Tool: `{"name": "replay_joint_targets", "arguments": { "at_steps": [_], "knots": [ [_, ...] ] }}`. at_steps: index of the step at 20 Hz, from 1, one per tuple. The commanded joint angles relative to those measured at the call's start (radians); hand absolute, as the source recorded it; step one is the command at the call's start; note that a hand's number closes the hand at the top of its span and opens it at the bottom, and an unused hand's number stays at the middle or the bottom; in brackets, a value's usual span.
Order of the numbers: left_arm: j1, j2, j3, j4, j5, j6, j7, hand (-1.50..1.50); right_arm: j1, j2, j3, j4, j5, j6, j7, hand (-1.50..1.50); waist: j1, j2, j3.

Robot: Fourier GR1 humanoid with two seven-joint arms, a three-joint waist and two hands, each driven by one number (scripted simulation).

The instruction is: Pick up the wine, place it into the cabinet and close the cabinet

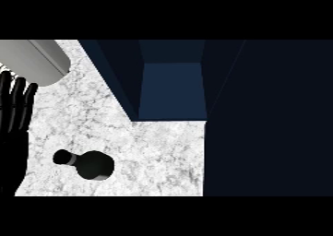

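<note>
Wine (pixel 90 165) on counter (pixel 162 152), untouched. Cabinet (pixel 172 90) open, just beyond. Left hand (pixel 12 103) at left edge, fingers straight, holding nothing, apart from wine.

The wine bottle (pixel 94 166) is sitting on the pale marbled bench (pixel 155 156) toward the lower left, its dark round body showing from above and its neck pointing left. The left hand (pixel 12 99) is resting at the left edge, black fingers straight and pointing up, touching nothing. A grey rounded object (pixel 36 57) is showing in the top left corner above it. The dark blue cabinet (pixel 172 90) is standing open behind the bench, its lighter blue inside showing between darker walls. The bottle is lying well apart from both hand and cabinet.
</note>
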Motion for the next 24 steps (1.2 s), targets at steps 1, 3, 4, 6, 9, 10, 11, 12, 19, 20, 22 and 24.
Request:
{"name": "replay_joint_targets", "arguments": {
  "at_steps": [1, 3, 4, 6, 9, 10, 11, 12, 19, 20, 22, 24],
  "knots": [
    [0.039, 0.043, 0.002, -0.015, 0.109, -0.13, -0.068, -1.5, 0.073, 0.019, 0.027, -0.026, 0.031, 0.0, -0.033, -1.5, 0.004, 0.005, -0.008],
    [0.027, 0.084, -0.074, -0.03, 0.195, -0.267, -0.088, -1.5, 0.067, 0.03, 0.018, -0.044, 0.013, -0.018, -0.008, -1.5, -0.005, 0.002, -0.009],
    [0.031, 0.089, -0.135, -0.021, 0.207, -0.329, -0.12, -1.5, 0.073, 0.024, 0.027, -0.046, 0.016, -0.01, -0.001, -1.5, -0.014, 0.002, -0.01],
    [0.058, 0.144, -0.199, -0.09, 0.29, -0.465, -0.127, -1.5, 0.118, 0.036, 0.043, -0.068, 0.024, -0.017, 0.007, -1.5, -0.02, -0.007, -0.011],
    [0.153, 0.138, -0.297, -0.032, 0.495, -0.535, 0.011, -1.5, 0.112, 0.03, 0.161, -0.095, -0.081, 0.092, 0.073, -1.5, -0.005, 0.001, -0.01],
    [0.197, 0.152, -0.301, -0.093, 0.555, -0.542, 0.035, -1.5, 0.141, 0.027, 0.153, -0.118, -0.097, 0.093, 0.083, -1.5, 0.004, -0.003, -0.009],
    [0.208, 0.206, -0.262, -0.089, 0.614, -0.578, 0.047, -1.5, 0.149, 0.02, 0.141, -0.139, -0.115, 0.089, 0.129, -1.5, 0.002, 0.001, -0.009],
    [0.272, 0.229, -0.265, -0.097, 0.633, -0.628, 0.011, -1.5, 0.19, 0.022, 0.174, -0.164, -0.099, 0.097, 0.111, -1.5, 0.007, -0.001, -0.009],
    [0.42, 0.352, -0.155, -0.319, 0.837, -0.631, 0.085, -1.5, 0.176, -0.028, 0.096, -0.378, -0.211, 0.092, 0.311, -1.5, 0.009, 0.004, -0.007],
    [0.469, 0.375, -0.148, -0.381, 0.858, -0.636, 0.09, -1.5, 0.224, 0.01, 0.158, -0.371, -0.143, 0.066, 0.277, -1.5, 0.012, 0.002, -0.007],
    [0.455, 0.37, -0.174, -0.419, 0.842, -0.576, 0.129, -1.5, 0.168, -0.011, 0.114, -0.331, -0.18, 0.083, 0.298, -1.5, 0.013, 0.004, -0.007],
    [0.466, 0.401, -0.144, -0.384, 0.89, -0.617, 0.1, -1.5, 0.123, 0.009, 0.184, -0.426, -0.119, 0.008, 0.434, -1.5, 0.015, 0.003, -0.008]
  ]
}}
